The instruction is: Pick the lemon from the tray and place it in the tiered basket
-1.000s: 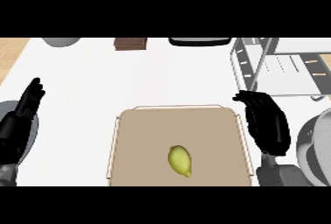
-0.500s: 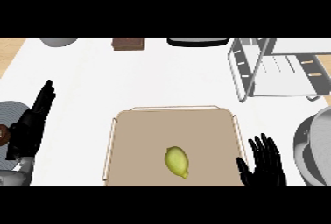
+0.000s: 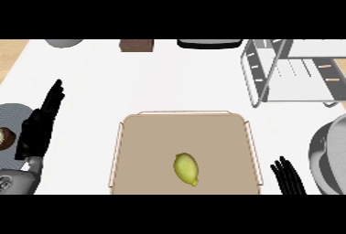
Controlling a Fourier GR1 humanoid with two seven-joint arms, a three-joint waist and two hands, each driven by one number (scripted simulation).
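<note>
Yellow lemon (image 3: pixel 186 168) lies on the tray (image 3: pixel 135 137); beside the tray, left hand (image 3: pixel 39 128) and right hand (image 3: pixel 289 178) show straight fingers, holding nothing; tiered basket (image 3: pixel 292 73) beyond.

L hand (image 3: pixel 39 130), R hand (image 3: pixel 290 179): fingers straight

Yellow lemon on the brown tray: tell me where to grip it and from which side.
Grip the yellow lemon across its narrow middle, from above. It lies flat near the brown tray's centre, long axis running near-to-far, sides clear. The right hand is nearest.

Yellow lemon (image 3: pixel 186 168); tan tray (image 3: pixel 145 137); black hands; white tiered basket (image 3: pixel 260 73).
</note>
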